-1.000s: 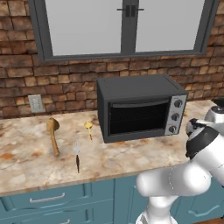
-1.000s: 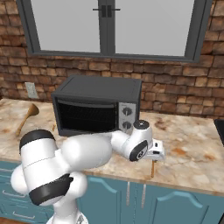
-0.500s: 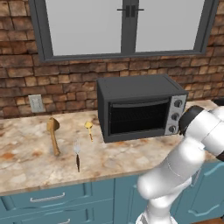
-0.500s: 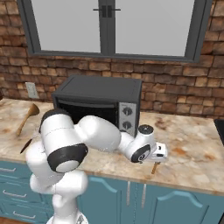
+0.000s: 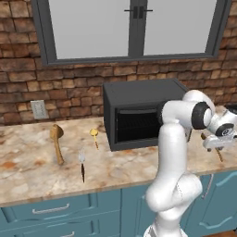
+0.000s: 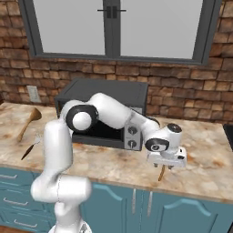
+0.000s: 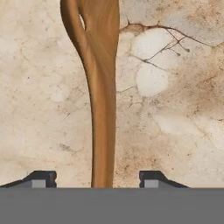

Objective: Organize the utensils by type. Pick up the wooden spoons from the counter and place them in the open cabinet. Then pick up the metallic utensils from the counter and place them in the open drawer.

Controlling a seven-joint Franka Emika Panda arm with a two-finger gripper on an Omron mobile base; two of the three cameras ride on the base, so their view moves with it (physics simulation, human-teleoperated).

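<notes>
One wooden spoon (image 7: 101,109) lies on the counter (image 6: 205,150) right of the oven, its handle running between my two fingertips (image 7: 41,177) with a gap on each side. My gripper (image 6: 167,164) hangs just over this spoon (image 6: 161,173), open and touching nothing; it also appears at the right edge as gripper (image 5: 217,147). The other wooden spoon (image 5: 56,141) lies far left. Near it are the gold metallic utensil (image 5: 94,135) and the dark-handled one (image 5: 82,164). No open cabinet or drawer is in view.
A dark toaster oven (image 5: 139,113) stands at the back of the counter, close to my arm. A brick wall with a window runs behind. Teal drawer fronts (image 5: 46,210) sit under the counter's front edge.
My arm's elbow has swung up from low down to in front of the oven. The hand has stayed over the right-hand wooden spoon.
</notes>
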